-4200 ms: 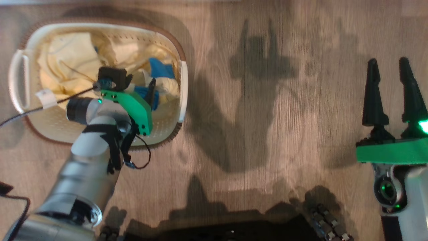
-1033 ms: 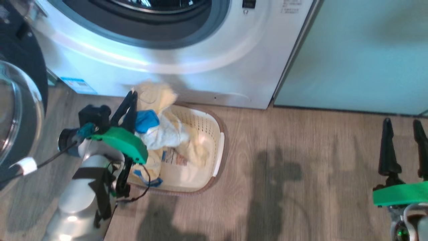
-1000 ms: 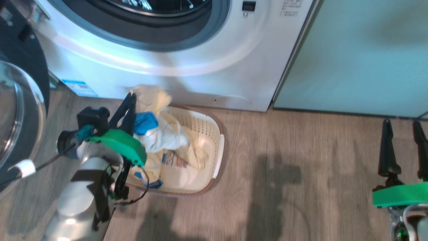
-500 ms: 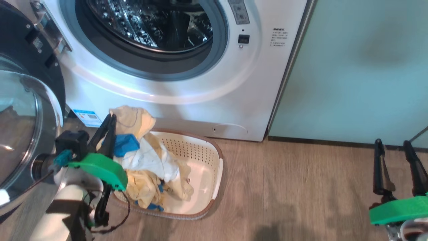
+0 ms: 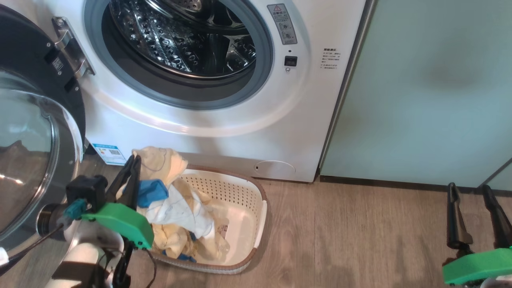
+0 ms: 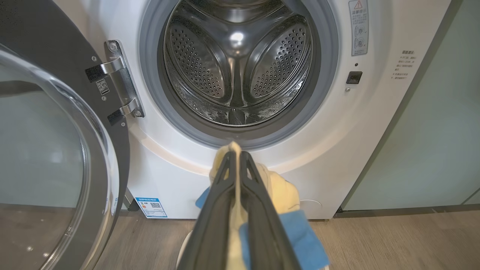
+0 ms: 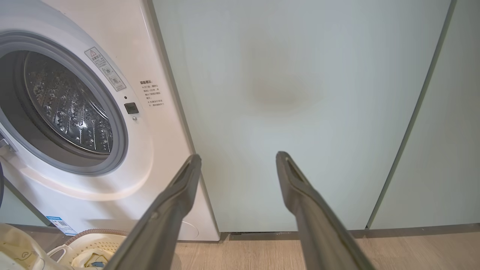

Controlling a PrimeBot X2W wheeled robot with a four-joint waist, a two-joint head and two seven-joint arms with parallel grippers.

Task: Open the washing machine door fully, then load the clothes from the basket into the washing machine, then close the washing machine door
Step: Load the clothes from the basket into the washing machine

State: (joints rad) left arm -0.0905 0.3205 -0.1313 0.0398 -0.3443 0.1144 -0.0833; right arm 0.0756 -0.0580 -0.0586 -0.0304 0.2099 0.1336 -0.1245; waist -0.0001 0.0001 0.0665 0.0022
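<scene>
The white washing machine stands ahead with its steel drum exposed. Its washing machine door is swung wide to the left, black rim and glass bowl toward me. On the floor in front sits the cream basket. My left gripper is shut on a bundle of the clothes, pale yellow with blue patches, lifted above the basket and trailing into it. In the left wrist view the cloth is pinched between the fingers, below the drum opening. My right gripper stands open at the lower right, nothing between its fingers.
Pale green cabinet panels run to the right of the washer. A wood-look floor stretches between the basket and the right gripper. A blue sticker sits low on the washer's front, by the door's metal hinge side.
The head camera has tilted up from the basket to the washer's drum. My left gripper has raised the bundle of clothes out of the basket. The right gripper stays open.
</scene>
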